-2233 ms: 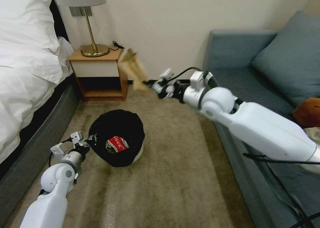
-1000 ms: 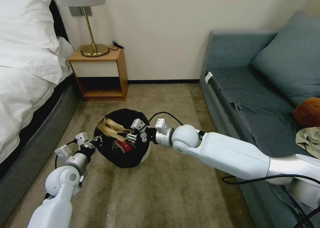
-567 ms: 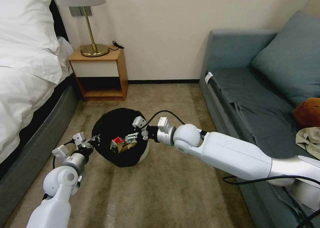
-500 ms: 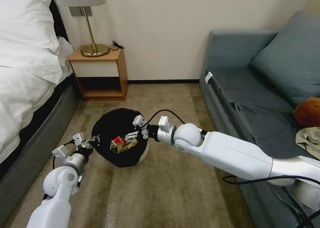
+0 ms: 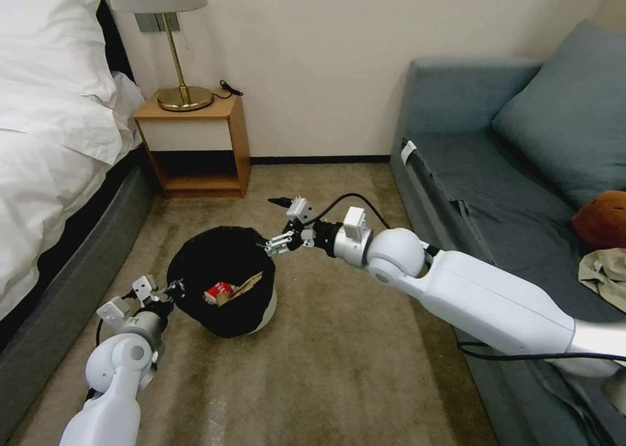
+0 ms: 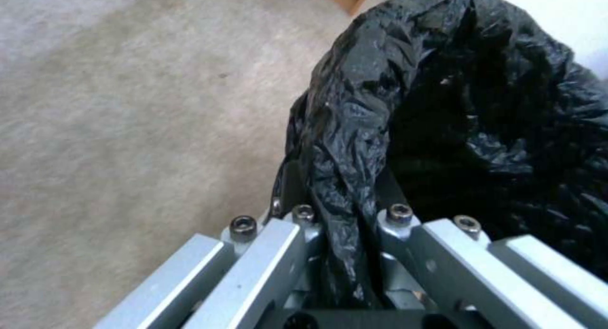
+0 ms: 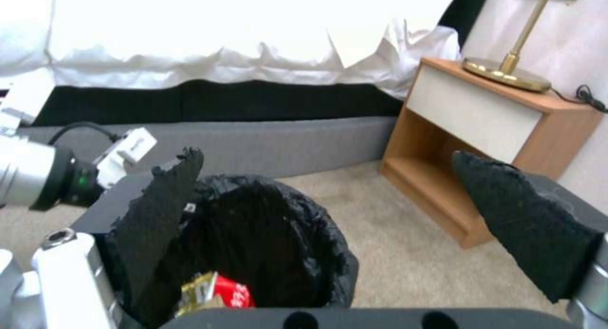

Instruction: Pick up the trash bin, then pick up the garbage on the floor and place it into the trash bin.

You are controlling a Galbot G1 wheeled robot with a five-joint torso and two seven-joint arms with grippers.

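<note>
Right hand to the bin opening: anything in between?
Nothing visible. The right hand hangs open and empty just above the far rim of the trash bin; the mouth is uncovered, with a red wrapper and tan paper bag inside. The left hand pinches the left rim.

1. One small round trash bin lined with crinkled black plastic, white at its base.
2. Two litter pieces visible inside it: one red snack wrapper and one crumpled tan paper bag.
3. Two robot grippers: the left gripper and the right gripper.
4. One wooden nightstand.
5. One brass lamp with a pale shade.
6. One white-sheeted bed.
7. One blue-grey sofa with one matching cushion.
8. One brown plush toy.
9. One beige-green garment.
</note>
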